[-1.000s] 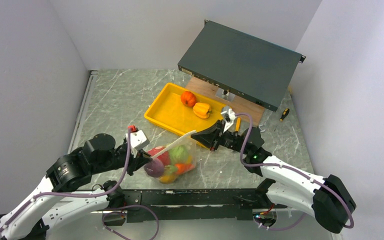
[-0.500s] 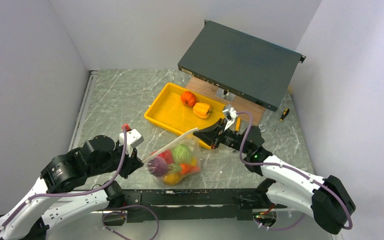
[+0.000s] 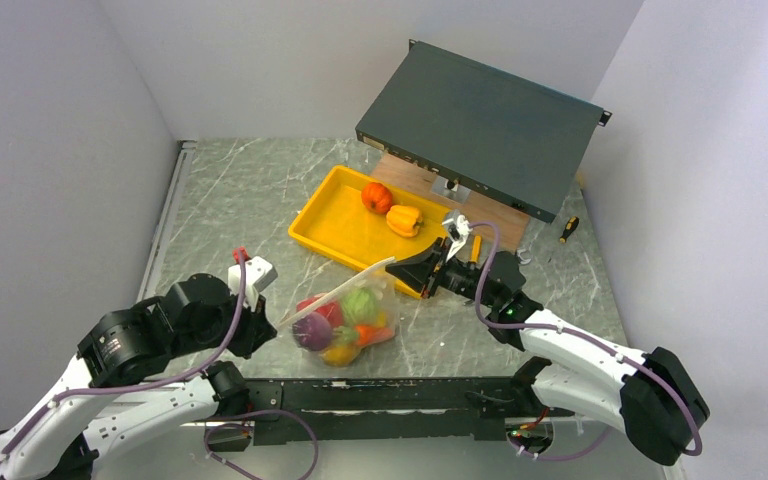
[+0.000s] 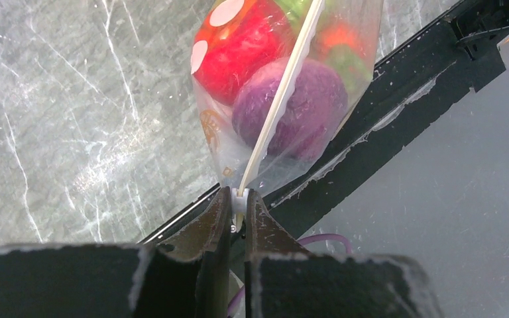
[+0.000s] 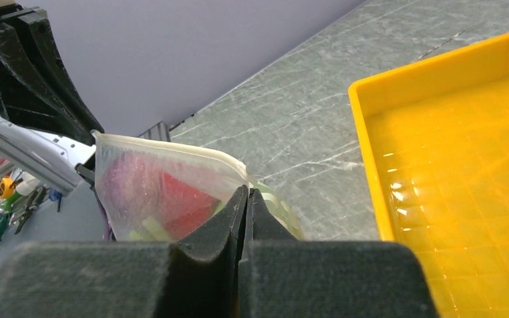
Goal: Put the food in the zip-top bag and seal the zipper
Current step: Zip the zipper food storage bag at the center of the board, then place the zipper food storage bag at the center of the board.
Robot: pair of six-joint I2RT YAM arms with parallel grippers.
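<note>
The zip-top bag [image 3: 348, 322] lies near the front edge, stretched between my two grippers. It holds food: a red white-dotted piece [image 4: 242, 41], a purple round one [image 4: 291, 106], green [image 3: 361, 303] and orange pieces. My left gripper [image 4: 238, 201] is shut on the white slider at the near end of the zipper [image 4: 280, 99]. At the bag's far corner my right gripper [image 5: 247, 193] is shut on the bag [image 5: 152, 182]. Two more food pieces, a red-orange one [image 3: 377, 197] and a yellow-orange one [image 3: 404, 220], sit in the yellow tray [image 3: 335, 225].
A dark grey metal box [image 3: 480, 125] leans over a wooden board behind the tray. A spanner [image 3: 455, 230] lies by my right arm and a screwdriver [image 3: 568, 229] further right. A black rail [image 3: 380, 395] runs along the near edge under the bag.
My left gripper has slid left and slightly to the front along the zipper, away from the right gripper, and the bag has been drawn out with it. The right gripper has stayed put.
</note>
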